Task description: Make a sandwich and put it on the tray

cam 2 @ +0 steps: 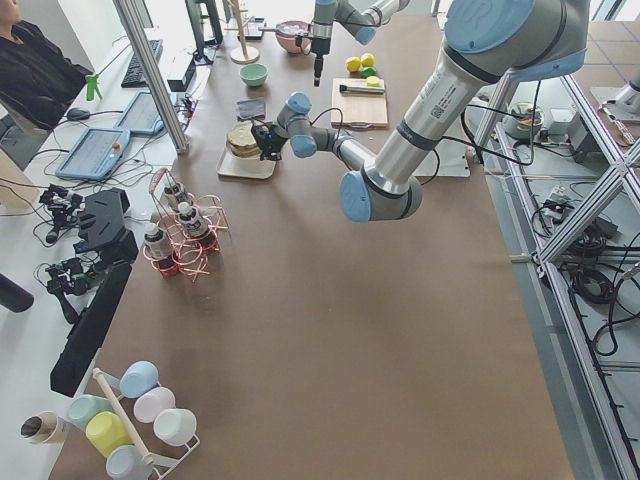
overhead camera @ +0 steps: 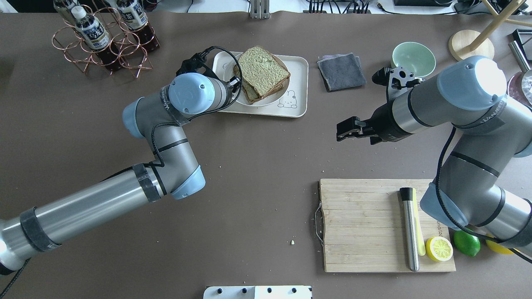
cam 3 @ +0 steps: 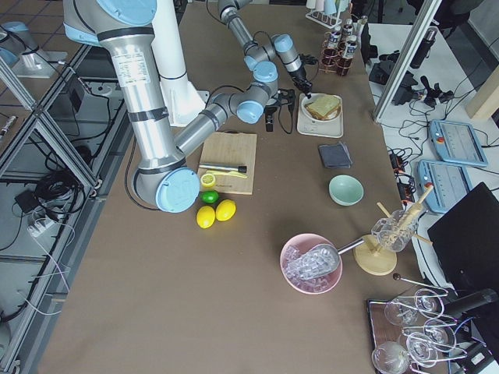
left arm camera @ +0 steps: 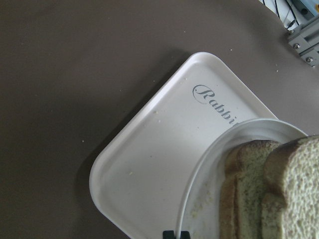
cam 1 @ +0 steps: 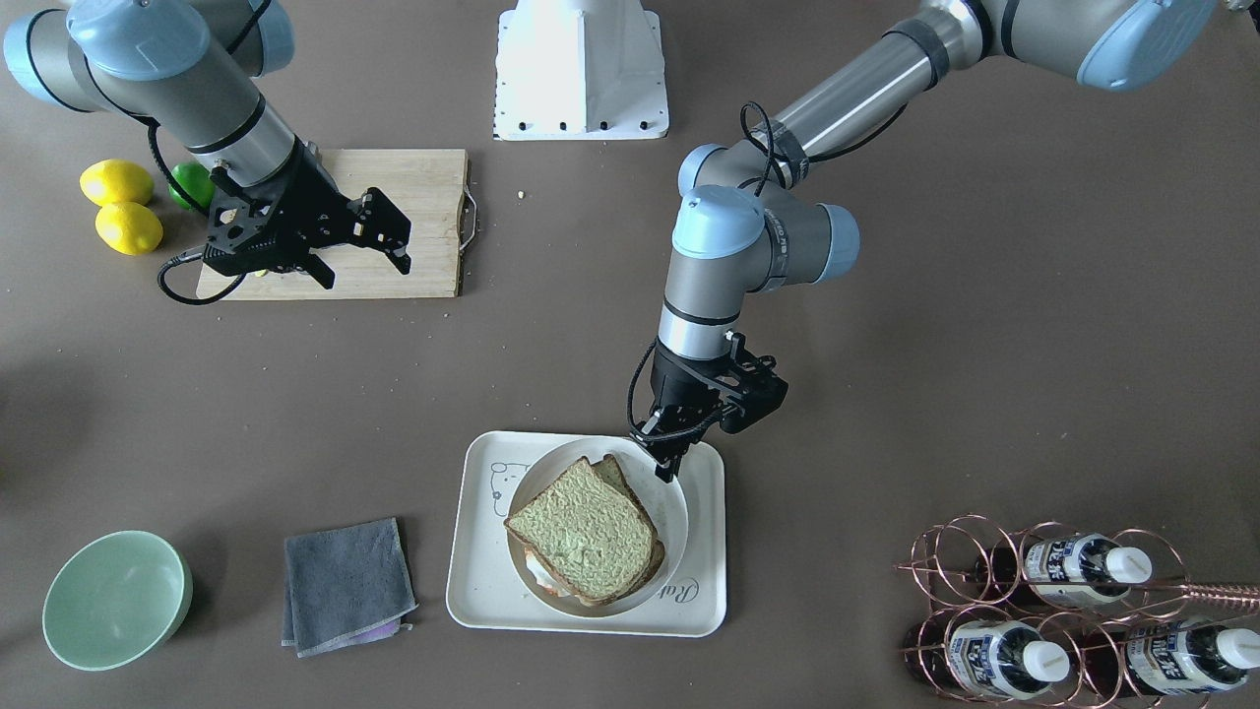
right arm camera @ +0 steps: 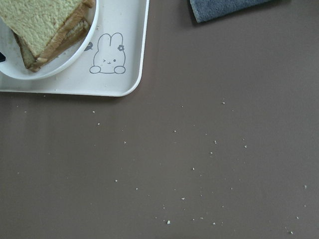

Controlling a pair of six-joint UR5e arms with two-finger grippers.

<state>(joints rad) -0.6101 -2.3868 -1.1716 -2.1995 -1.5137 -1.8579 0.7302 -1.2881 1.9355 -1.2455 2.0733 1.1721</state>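
The sandwich sits on a plate in the tray. In the front-facing view, the left claw pinches the plate's one-o'clock rim. The right claw hangs spread.

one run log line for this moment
sandwich on plate on tray | left gripper shut on plate rim | right gripper open, empty, away from tray

Front-facing view: sandwich on plate, plate on tray — cloth at the tray's nine o'clock, cutting board at eleven.
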